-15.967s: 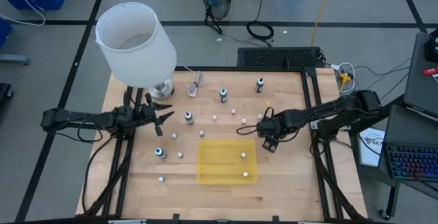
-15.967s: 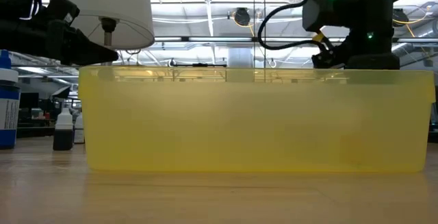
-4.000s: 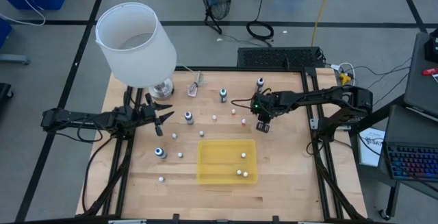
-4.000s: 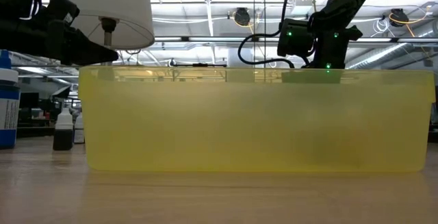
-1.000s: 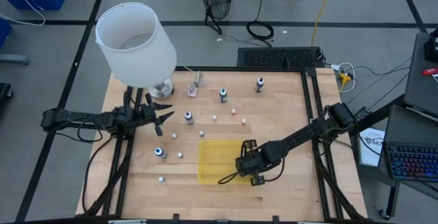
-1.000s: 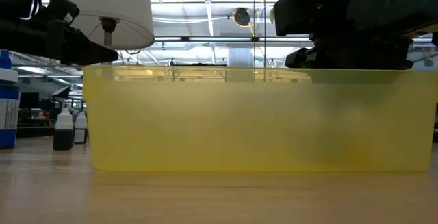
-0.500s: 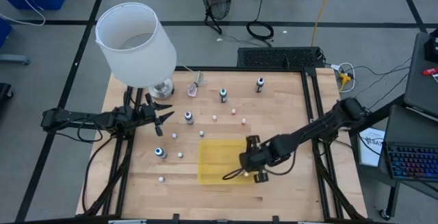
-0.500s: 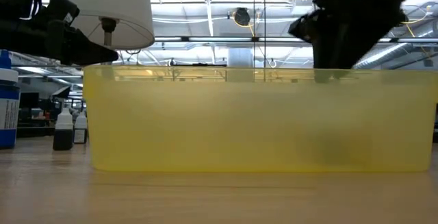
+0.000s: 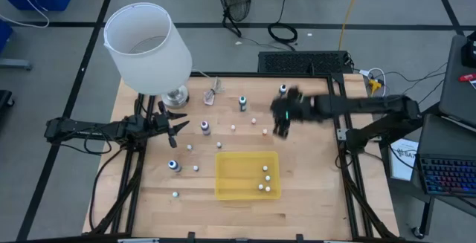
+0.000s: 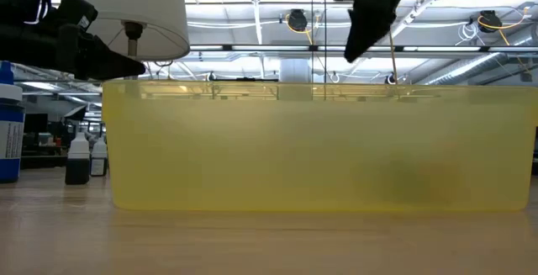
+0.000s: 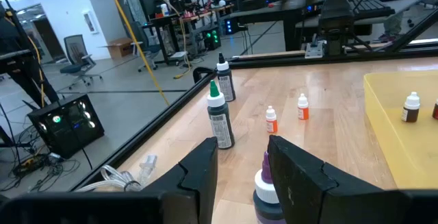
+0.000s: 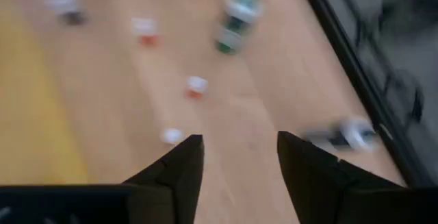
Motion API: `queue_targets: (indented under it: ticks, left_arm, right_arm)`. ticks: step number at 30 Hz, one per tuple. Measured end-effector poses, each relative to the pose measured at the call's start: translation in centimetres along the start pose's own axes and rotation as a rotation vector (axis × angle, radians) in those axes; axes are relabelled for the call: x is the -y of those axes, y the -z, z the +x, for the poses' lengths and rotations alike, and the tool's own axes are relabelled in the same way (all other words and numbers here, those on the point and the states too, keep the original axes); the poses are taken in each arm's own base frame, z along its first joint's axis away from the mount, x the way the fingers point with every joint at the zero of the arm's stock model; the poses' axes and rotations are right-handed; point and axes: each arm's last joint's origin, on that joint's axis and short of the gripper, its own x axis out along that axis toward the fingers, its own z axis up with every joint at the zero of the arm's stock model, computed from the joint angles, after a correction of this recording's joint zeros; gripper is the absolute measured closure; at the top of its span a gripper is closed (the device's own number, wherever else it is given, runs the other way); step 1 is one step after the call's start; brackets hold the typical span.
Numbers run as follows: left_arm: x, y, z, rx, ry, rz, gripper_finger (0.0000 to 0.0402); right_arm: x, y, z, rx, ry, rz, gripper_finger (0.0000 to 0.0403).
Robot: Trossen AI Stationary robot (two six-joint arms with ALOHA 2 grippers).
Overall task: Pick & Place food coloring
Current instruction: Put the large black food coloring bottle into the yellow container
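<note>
Having left yellow tray point(image 9: 223, 183) since a second ago, right gripper point(image 9: 281, 121) now above far table, jaws spread, empty; four food coloring bottles point(image 9: 263, 177) in tray; left gripper point(image 9: 177, 123) parked, jaws slightly apart

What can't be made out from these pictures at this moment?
- Low view: the yellow tray fills the frame, so its contents and the table behind it are hidden.
- High view: the right gripper is smeared by motion, its fingers unreadable.
- Right wrist view: the small bottles are blurred, colours uncertain.
- Left wrist view: the nearest bottle is partly hidden by the left gripper.
</note>
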Motion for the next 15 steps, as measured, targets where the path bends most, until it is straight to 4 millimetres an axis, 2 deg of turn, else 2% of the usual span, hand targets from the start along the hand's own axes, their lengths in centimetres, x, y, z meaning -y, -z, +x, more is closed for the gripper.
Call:
queue_targets:
  ticks: [4, 7, 11, 15]
  left_arm:
    - [0.0, 0.0, 0.0, 0.0, 0.0, 0.0, 0.027]
    - [0.0, 0.0, 0.0, 0.0, 0.0, 0.0, 0.027]
    - [0.0, 0.0, 0.0, 0.0, 0.0, 0.0, 0.027]
    - [0.0, 0.0, 0.0, 0.0, 0.0, 0.0, 0.027]
  right_arm:
    - [6.4, -1.1, 1.3, -0.112, 0.078, 0.222, 0.02]
    - [9.9, -1.4, 2.8, -0.164, 0.065, 0.341, 0.0183]
    - [12.3, -1.5, 5.3, -0.215, 0.019, 0.422, 0.0168]
    - [13.1, -1.2, 8.0, -0.284, 0.028, 0.381, 0.0165]
